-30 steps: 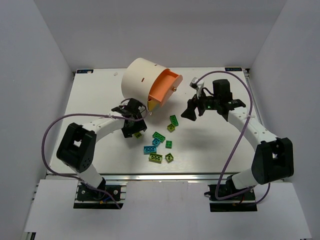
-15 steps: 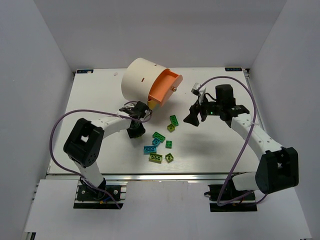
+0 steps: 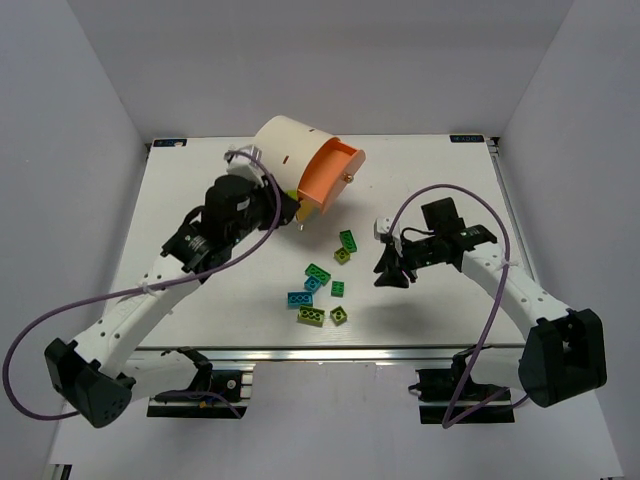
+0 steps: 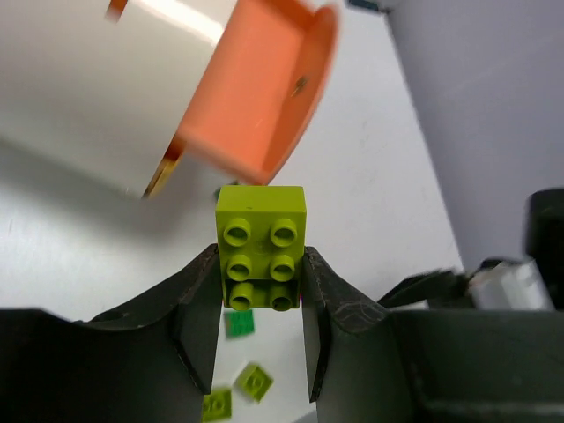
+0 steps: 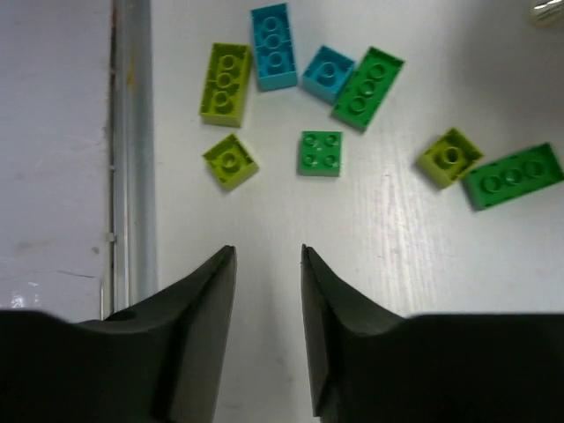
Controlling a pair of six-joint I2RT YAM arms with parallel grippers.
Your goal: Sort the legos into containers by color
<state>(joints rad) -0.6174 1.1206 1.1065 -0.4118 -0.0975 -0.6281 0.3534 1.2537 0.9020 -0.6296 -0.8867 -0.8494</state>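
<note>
My left gripper [image 4: 261, 257] is shut on a yellow-green lego [image 4: 261, 242] and holds it in the air just in front of the open orange drawer [image 4: 264, 88] of the cream drum [image 4: 79, 79]. From above, the left gripper [image 3: 283, 203] sits beside the orange drawer [image 3: 330, 175]. Several legos lie loose mid-table: dark green [image 3: 348, 240], cyan [image 3: 299, 299], yellow-green [image 3: 311, 316]. My right gripper [image 3: 388, 275] hovers to their right, open and empty. In its wrist view the right gripper [image 5: 269, 256] points at a dark green lego [image 5: 320, 152] and a yellow-green one [image 5: 230, 160].
The drum [image 3: 280, 155] lies tilted at the back of the white table [image 3: 200, 310]. An aluminium rail [image 5: 132, 150] runs along the near table edge. White walls close in the left, right and back sides. Purple cables loop off both arms.
The left arm has risen from the table with the yellow-green lego to the orange drawer. The right gripper has moved nearer the loose legos, and its jaws have narrowed.
</note>
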